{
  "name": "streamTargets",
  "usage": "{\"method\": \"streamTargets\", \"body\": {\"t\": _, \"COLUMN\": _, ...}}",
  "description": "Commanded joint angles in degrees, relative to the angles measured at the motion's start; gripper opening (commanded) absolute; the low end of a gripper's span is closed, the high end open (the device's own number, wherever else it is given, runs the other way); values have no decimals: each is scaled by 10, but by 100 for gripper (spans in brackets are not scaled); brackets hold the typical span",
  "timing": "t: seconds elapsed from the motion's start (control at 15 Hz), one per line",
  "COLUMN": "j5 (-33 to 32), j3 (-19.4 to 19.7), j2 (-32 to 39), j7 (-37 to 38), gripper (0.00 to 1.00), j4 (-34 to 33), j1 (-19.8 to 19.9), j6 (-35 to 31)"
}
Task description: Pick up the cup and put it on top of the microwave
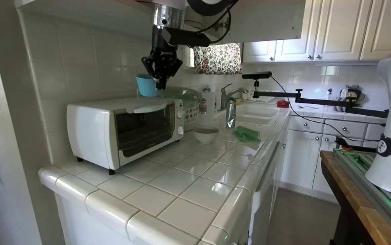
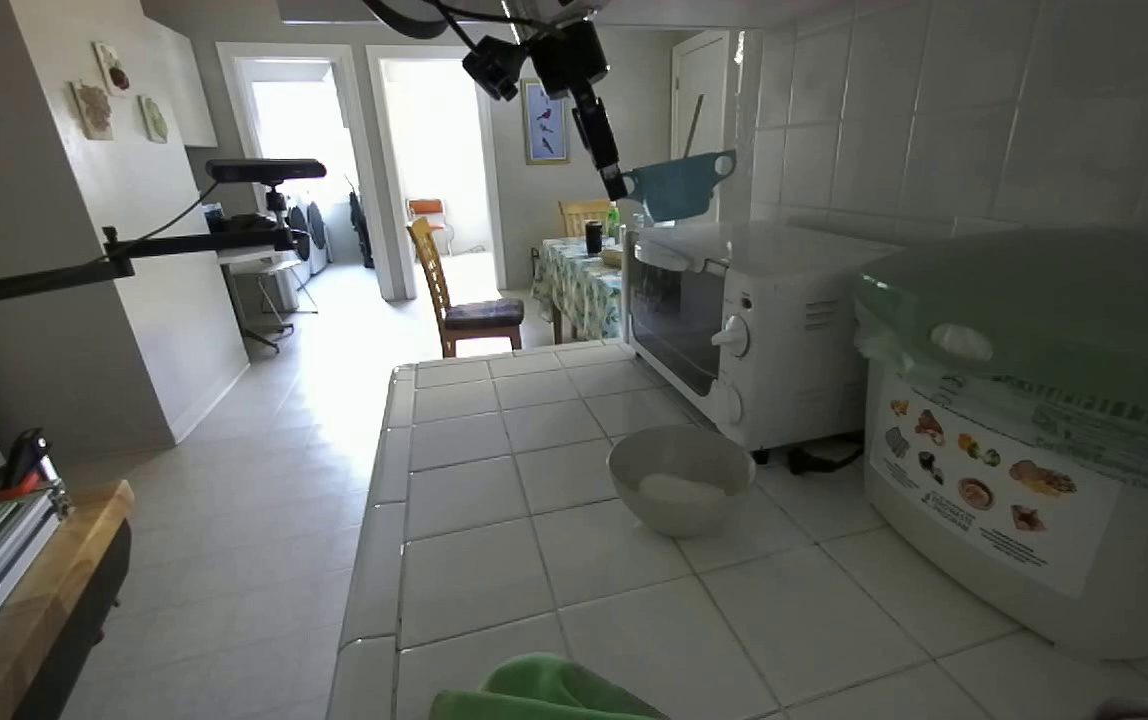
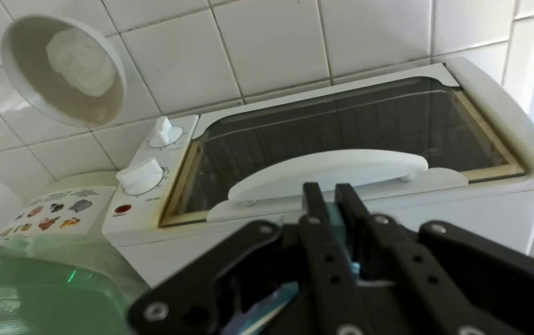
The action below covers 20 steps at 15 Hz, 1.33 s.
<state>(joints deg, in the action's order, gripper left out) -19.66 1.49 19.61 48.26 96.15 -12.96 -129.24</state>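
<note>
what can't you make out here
Cup, wrist view: mostly hidden behind the tool.
Microwave interior, in an exterior view: unclear behind dark glass.
Green cloth, in an exterior view: cut off by bottom edge.
Fine print on the white container, in an exterior view: too small to read.

White tile gleams up the kitchen wall (image 1: 76, 61), white cabinets (image 1: 337, 30) line the far end, and a floral curtain (image 1: 218, 58) hangs with a bright strip of light (image 1: 191, 58) at its edge, a glossy tiled counter (image 1: 195, 211) running below! In an exterior view, light blazes in two doorways (image 2: 434, 140) and glares right along the pale floor (image 2: 264, 520), past a wooden chair (image 2: 481, 316)! Near it stands a cloth-covered table (image 2: 574, 280), a framed bird picture (image 2: 545, 122) up on the back wall (image 2: 639, 110), and on the side wall (image 2: 164, 250) three small pictures (image 2: 93, 109) hang close together.
</note>
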Motion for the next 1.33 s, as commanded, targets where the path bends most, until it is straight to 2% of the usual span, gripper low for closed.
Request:
{"method": "streamTargets", "body": {"t": 0.0, "j5": 3, "j3": 4, "j2": -1, "j7": 20, "gripper": 3, "j4": 13, "j1": 5, "j6": -28}}
{"method": "streamTargets", "body": {"t": 0.4, "j5": 19, "j3": 8, "j2": 11, "j7": 45, "gripper": 3, "j4": 10, "j1": 11, "j6": -53}}
{"method": "streamTargets", "body": {"t": 1.27, "j5": 76, "j3": 8, "j2": 25, "j7": 48, "gripper": 3, "j4": -34, "j1": 23, "j6": -28}}
